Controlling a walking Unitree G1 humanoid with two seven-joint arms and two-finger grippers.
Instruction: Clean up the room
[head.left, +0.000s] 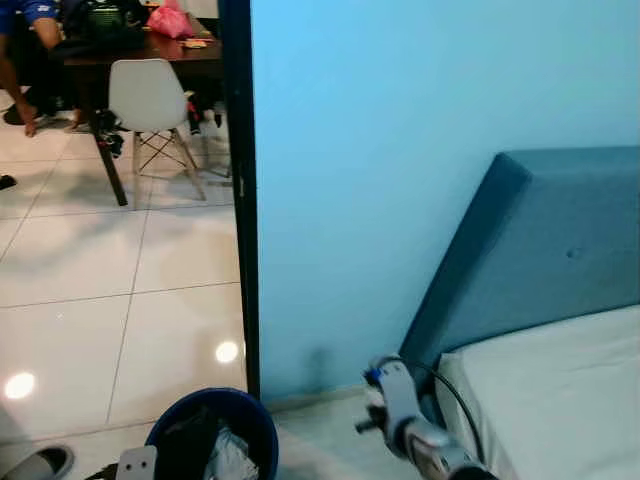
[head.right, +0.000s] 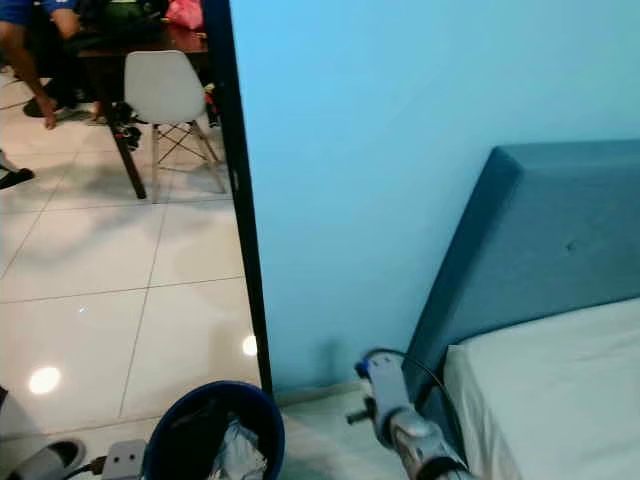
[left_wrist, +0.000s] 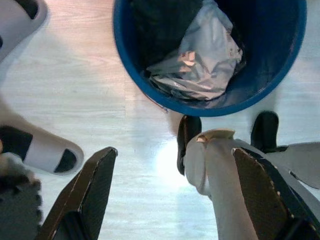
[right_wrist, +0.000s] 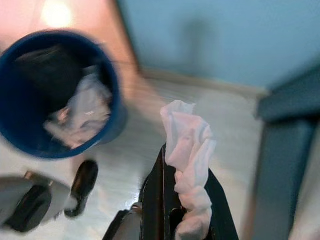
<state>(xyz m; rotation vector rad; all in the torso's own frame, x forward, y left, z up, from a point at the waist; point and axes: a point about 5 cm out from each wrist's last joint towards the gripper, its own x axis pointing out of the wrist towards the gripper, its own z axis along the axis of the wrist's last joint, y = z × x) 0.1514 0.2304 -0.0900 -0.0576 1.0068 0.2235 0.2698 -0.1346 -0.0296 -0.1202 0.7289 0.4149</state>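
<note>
The right gripper (right_wrist: 187, 200) is clenched on a white tissue (right_wrist: 189, 150), a crumpled, twisted strip that stands up out of the two black fingers and flops over at its top. It hangs above the pale floor (right_wrist: 235, 125), beside the blue bin (right_wrist: 112, 107) but not over its mouth (the rim lies off to one side of the tissue, with bare floor between). The bin already holds a dark liner and a wad of grey-white plastic (left_wrist: 200, 60).

The main risk, as I judge it, is letting go too soon: from this spot the tissue would land on the floor beside the bin. Being so light and limp, it could also cling to a finger or drift as it falls. The bed's blue headboard (head.left: 540, 250) and the wall (head.left: 400, 150) stand close on the right, so a wide swing of the arm could brush them.

The left gripper (left_wrist: 172, 185) hangs with its fingers spread and empty, well above the floor by the bin, a slipper (left_wrist: 42, 150) lying near.
</note>
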